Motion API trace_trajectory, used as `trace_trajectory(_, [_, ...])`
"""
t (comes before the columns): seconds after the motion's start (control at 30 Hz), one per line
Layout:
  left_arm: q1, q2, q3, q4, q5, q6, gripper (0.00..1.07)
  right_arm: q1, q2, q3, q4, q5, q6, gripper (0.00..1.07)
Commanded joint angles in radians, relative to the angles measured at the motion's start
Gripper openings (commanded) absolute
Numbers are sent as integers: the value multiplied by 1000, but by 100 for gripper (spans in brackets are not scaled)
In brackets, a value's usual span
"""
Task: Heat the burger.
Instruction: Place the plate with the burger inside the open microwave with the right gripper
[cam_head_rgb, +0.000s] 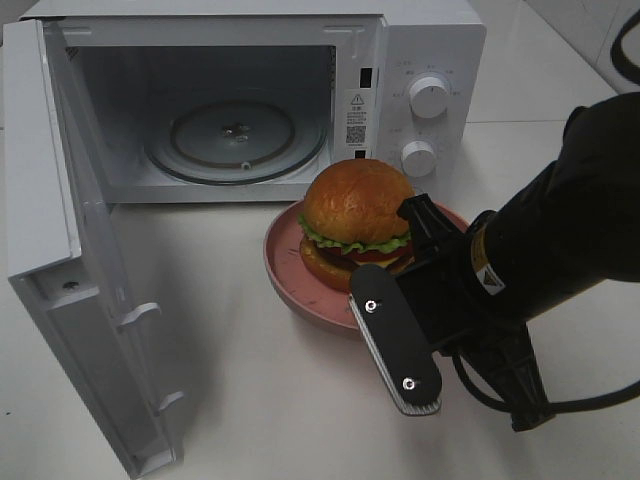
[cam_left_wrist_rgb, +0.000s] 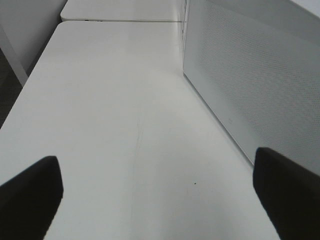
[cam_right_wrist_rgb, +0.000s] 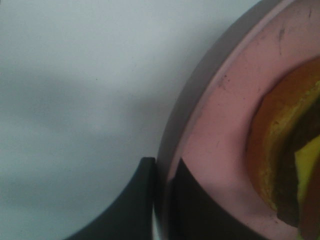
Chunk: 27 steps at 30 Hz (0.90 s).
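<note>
Exterior high view: the burger (cam_head_rgb: 357, 222) sits on a pink plate (cam_head_rgb: 290, 270) just before the open microwave (cam_head_rgb: 430, 60); right gripper (cam_right_wrist_rgb: 164, 167) pinches the plate's rim, left gripper (cam_left_wrist_rgb: 157, 187) spread over the table (cam_left_wrist_rgb: 125, 100); next, likely lifting the plate level onto the turntable (cam_head_rgb: 237, 135).

My right claw (cam_right_wrist_rgb: 164, 167) here: matt black, plastic by the look of it, no shine at all. The pink plate (cam_right_wrist_rgb: 220, 115) looks smooth and satiny, with a few dark scuffs. The burger (cam_head_rgb: 357, 215) gleams on top, almost lacquered, and its green frill is duller. The worktop (cam_head_rgb: 300, 400) is white, smooth, matt. The microwave (cam_head_rgb: 440, 40) has a smooth white shell with a soft sheen, and its turntable (cam_head_rgb: 237, 135) is clear, shiny glass. On my left claw (cam_left_wrist_rgb: 157, 192), the fingers (cam_left_wrist_rgb: 30, 195) are matt black too, and the oven's side is finely dotted.
</note>
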Motion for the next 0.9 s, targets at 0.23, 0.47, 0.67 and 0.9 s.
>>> trace_trajectory(0.23, [-3, -19, 2, -2, -7, -3, 98, -86, -8, -86, 193, -34, -368, 0])
trace_trajectory(0.47, [-3, -19, 2, -2, -7, -3, 98, -140, -8, -97, 281, -27, -510, 0])
trace_trajectory(0.67, [-3, -19, 2, -2, -7, -3, 98, -158, -8, -97, 315, -23, -553, 0])
trace_trajectory(0.9, [-3, -19, 2, -2, -7, -3, 98, -158, -8, -97, 315, -51, -553, 0])
